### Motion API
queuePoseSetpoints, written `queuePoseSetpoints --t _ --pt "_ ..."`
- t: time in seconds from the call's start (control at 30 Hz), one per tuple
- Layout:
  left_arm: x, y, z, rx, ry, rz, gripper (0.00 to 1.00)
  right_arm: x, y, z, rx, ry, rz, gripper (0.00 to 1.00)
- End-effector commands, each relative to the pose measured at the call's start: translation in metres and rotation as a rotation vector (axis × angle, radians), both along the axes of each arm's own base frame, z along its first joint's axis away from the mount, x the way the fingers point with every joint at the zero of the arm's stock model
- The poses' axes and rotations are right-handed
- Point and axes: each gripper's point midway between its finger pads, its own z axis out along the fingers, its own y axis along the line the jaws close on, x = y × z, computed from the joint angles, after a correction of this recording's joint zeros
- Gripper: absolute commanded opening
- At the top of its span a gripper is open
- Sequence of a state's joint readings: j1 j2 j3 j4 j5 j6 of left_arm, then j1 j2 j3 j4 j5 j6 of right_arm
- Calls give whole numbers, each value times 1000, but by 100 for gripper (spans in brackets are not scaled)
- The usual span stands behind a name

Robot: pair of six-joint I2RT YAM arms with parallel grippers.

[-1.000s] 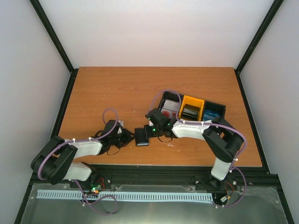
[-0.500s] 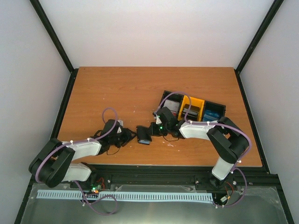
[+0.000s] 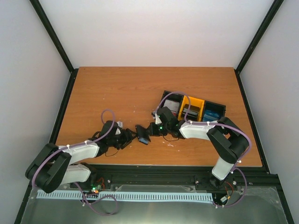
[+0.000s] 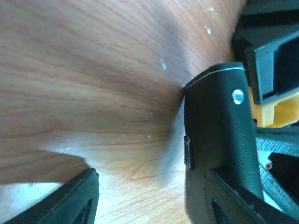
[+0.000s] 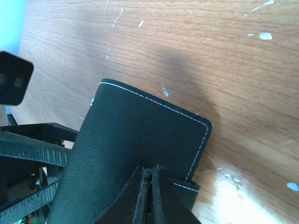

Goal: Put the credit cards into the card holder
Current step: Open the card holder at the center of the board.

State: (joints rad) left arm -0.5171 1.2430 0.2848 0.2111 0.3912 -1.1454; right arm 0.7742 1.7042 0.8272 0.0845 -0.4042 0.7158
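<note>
Right wrist view: pinched at its edge by right gripper (image 5: pixel 148 175), card holder (image 5: pixel 135 140) steadied, probably for loading; left gripper (image 4: pixel 149 189) splayed wide alongside, gripping nothing.

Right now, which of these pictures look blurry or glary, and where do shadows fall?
Left wrist view: soft and blurry up close, the card holder looming large, pale glare on the table near the bottom. Right wrist view: sharper, the holder's stitching crisp, a dim shadow on the wood beyond it. Top view: evenly lit, clear.

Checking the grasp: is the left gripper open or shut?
Open. The left gripper shows fingers wide apart, bare table between one and the holder.
</note>
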Motion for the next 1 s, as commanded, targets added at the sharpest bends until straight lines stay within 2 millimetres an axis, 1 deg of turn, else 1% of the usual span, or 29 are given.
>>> queuePoseSetpoints --t 0.0,0.07,0.1,0.13,0.23,0.33,0.47,0.57,0.63,0.7,0.87,0.97 --pt "-6 30 -22 108 110 162 59 3 -1 7 8 -40 1 3" --pt "-4 48 -24 182 96 237 58 5 -3 5 -7 -47 -10 3" --pt "-2 52 -21 200 74 245 59 5 -3 5 -10 -49 -10 3" --pt "1 51 -16 194 45 233 62 6 -3 5 -11 -51 -7 3" --pt "7 31 6 86 -33 163 72 5 -1 5 -12 -55 9 3" --pt "6 7 22 -49 -72 69 79 4 1 8 -5 -67 19 3" --pt "2 -18 33 -150 -54 -57 82 2 4 11 0 -78 31 3" --pt "1 -23 33 -171 -39 -79 81 1 8 12 5 -81 42 3" --pt "0 -24 31 -176 -28 -81 76 -1 11 13 8 -81 48 3" --pt "0 -25 27 -181 -14 -85 69 -3 14 14 19 -82 60 3" --pt "0 -28 16 -184 4 -94 46 -7 18 14 32 -74 79 3" --pt "2 -29 15 -189 4 -95 39 -8 17 14 29 -75 77 3"
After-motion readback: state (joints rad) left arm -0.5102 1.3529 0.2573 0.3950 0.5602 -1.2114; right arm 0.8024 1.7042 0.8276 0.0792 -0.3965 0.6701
